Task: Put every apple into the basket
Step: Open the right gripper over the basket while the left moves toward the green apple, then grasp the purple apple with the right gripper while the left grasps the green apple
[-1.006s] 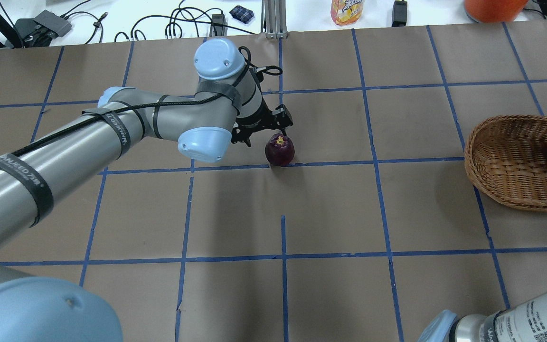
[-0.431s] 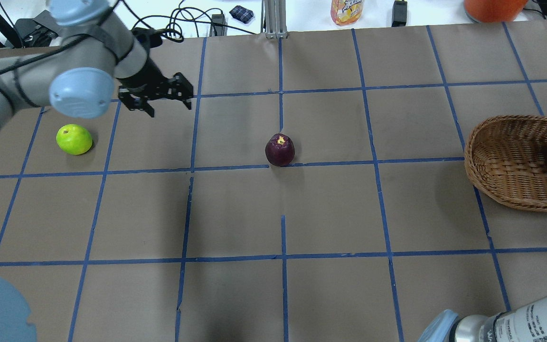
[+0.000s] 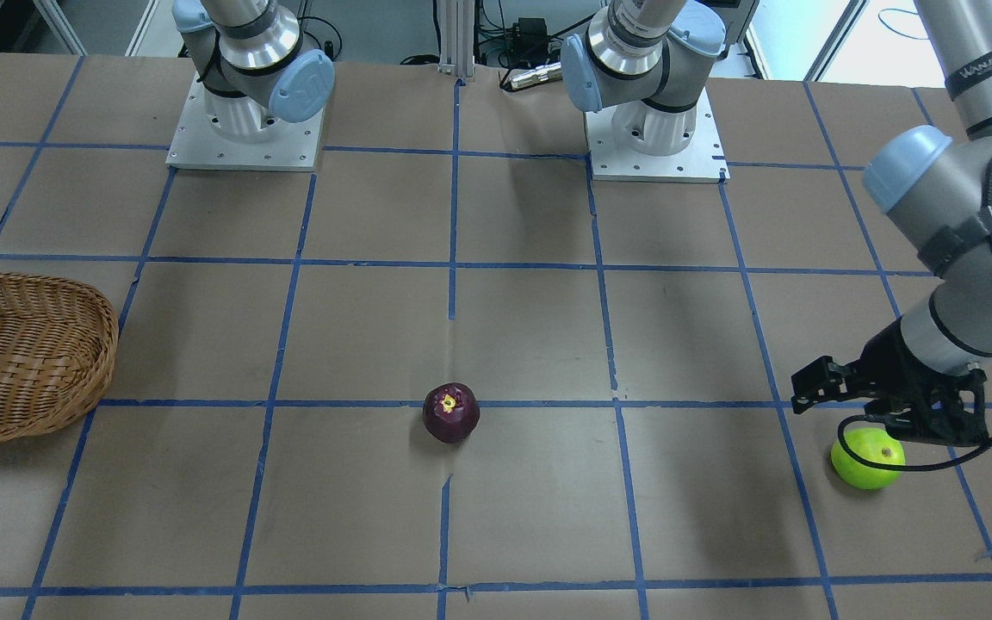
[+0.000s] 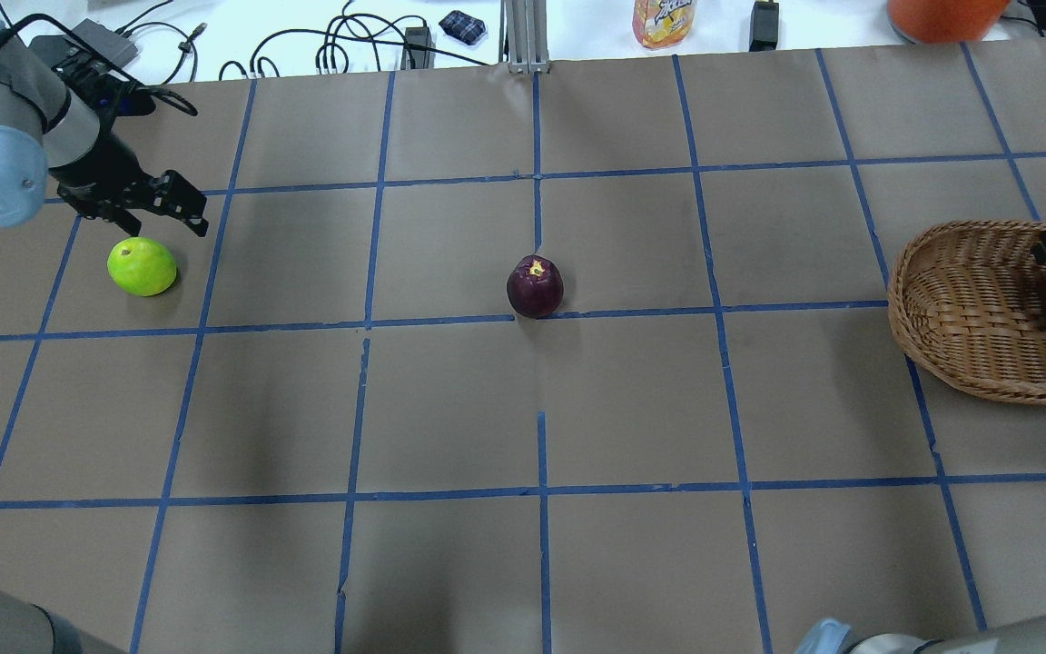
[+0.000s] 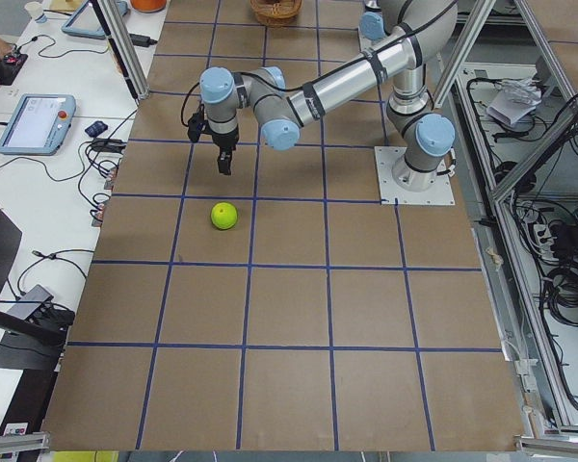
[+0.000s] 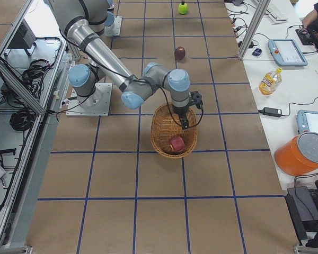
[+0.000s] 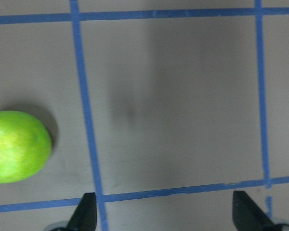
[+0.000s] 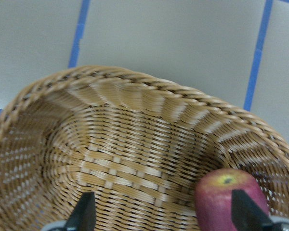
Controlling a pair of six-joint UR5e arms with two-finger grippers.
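Observation:
The green apple [image 4: 142, 266] lies on the table at the far left; it also shows in the front view [image 3: 867, 459] and at the left edge of the left wrist view [image 7: 17, 147]. My left gripper [image 4: 164, 213] hovers open and empty just beyond it, the apple outside its fingers [image 7: 84, 214]. The dark purple apple [image 4: 535, 286] stands alone mid-table. The wicker basket [image 4: 941, 272] sits at the right edge with the red apple [image 8: 231, 197] inside. My right gripper [image 8: 164, 214] is open and empty above the basket.
A juice bottle [image 4: 664, 20], an orange bucket [image 4: 941, 14] and cables [image 4: 332, 45] lie beyond the table's far edge. The two arm bases [image 3: 246, 129] [image 3: 655, 138] stand at the robot's side. Blue tape lines grid the brown tabletop.
My left arm has swung from beside the purple apple to the far left, over the green apple. My right gripper has risen above the basket.

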